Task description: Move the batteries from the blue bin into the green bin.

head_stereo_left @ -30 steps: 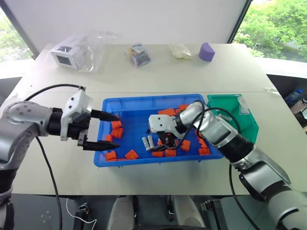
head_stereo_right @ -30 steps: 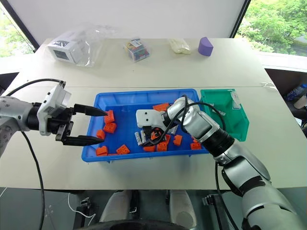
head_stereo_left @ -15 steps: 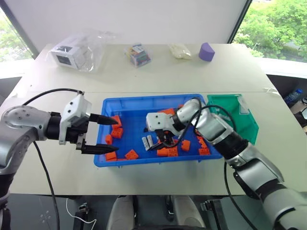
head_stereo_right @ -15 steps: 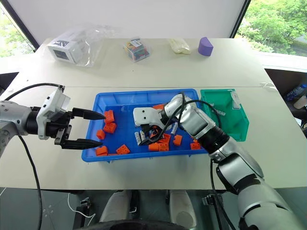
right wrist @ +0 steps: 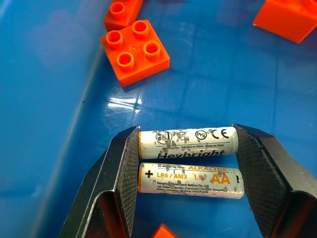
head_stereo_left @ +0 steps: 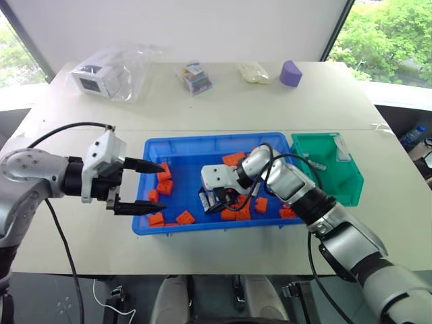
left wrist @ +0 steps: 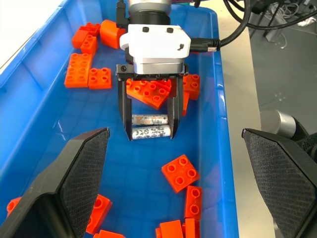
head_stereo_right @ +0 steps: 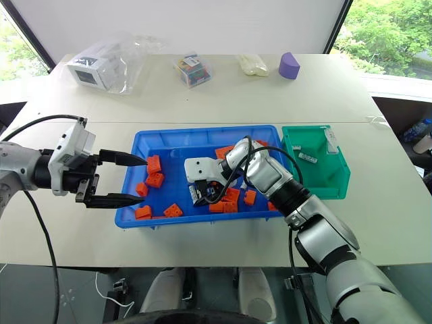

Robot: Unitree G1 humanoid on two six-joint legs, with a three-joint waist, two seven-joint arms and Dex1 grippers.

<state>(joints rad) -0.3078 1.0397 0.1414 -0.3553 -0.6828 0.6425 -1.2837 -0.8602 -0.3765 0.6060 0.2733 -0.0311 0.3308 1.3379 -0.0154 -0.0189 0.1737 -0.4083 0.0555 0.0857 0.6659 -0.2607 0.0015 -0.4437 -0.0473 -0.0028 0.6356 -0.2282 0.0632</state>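
Observation:
The blue bin [head_stereo_left: 202,138] sits mid-table, holding several orange bricks [head_stereo_left: 164,187] and two silver batteries [right wrist: 188,143] lying side by side on its floor. My right gripper [head_stereo_left: 214,200] reaches down into the bin, and its fingers [right wrist: 124,163] press against both ends of the pair [left wrist: 151,132], shut on them. My left gripper [head_stereo_left: 162,187] hovers open over the bin's left rim with nothing between its fingers. Against the blue bin's right end stands the green bin [head_stereo_left: 351,182], where a small silver cylinder [head_stereo_right: 308,158] lies.
At the back of the table are a plastic bag with a white box [head_stereo_left: 101,79], a small clear box of colourful pieces [head_stereo_left: 194,75], a clear packet [head_stereo_left: 254,71] and a purple block [head_stereo_left: 291,72]. Black cables loop around both wrists.
My right gripper has slid a little to the left in the blue bin, and its fingers have closed in on the ends of the two batteries. The left arm has held still.

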